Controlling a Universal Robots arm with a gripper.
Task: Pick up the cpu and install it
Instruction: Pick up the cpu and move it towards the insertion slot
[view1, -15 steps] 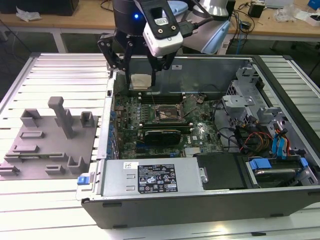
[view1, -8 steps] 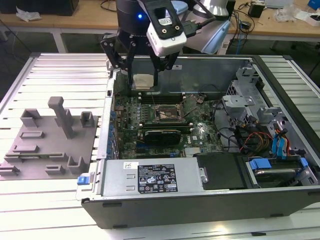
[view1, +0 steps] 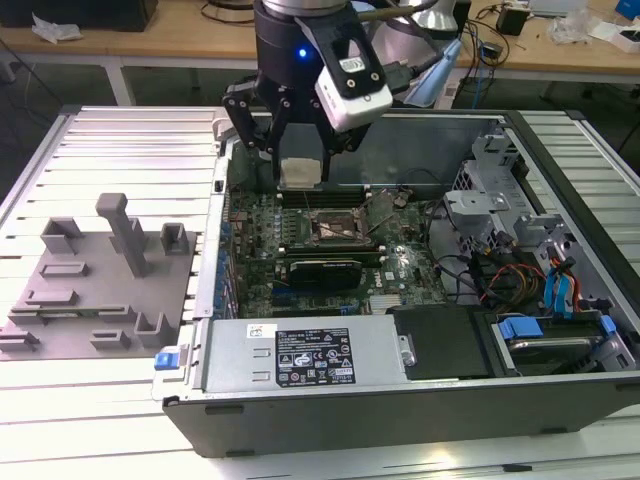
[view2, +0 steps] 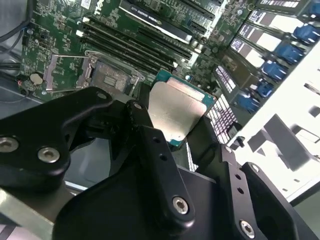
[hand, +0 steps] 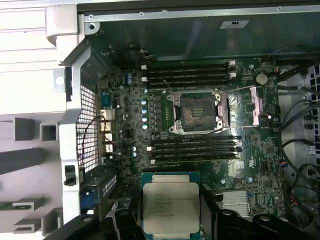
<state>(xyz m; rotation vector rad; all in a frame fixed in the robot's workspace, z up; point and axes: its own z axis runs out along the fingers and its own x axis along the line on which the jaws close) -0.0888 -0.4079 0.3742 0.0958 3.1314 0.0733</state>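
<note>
Pinching the cpu (view1: 302, 172) by its edges, the gripper (view1: 299, 158) hangs above the motherboard (view1: 400, 270) inside the case (view1: 500, 405). Step 1 of 2, pickup, looks done. The socket (view1: 335, 228) lies open and empty, so install is not yet done.

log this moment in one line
gripper: shut on cpu | cpu: held above motherboard, not in socket | socket: open, empty
</note>
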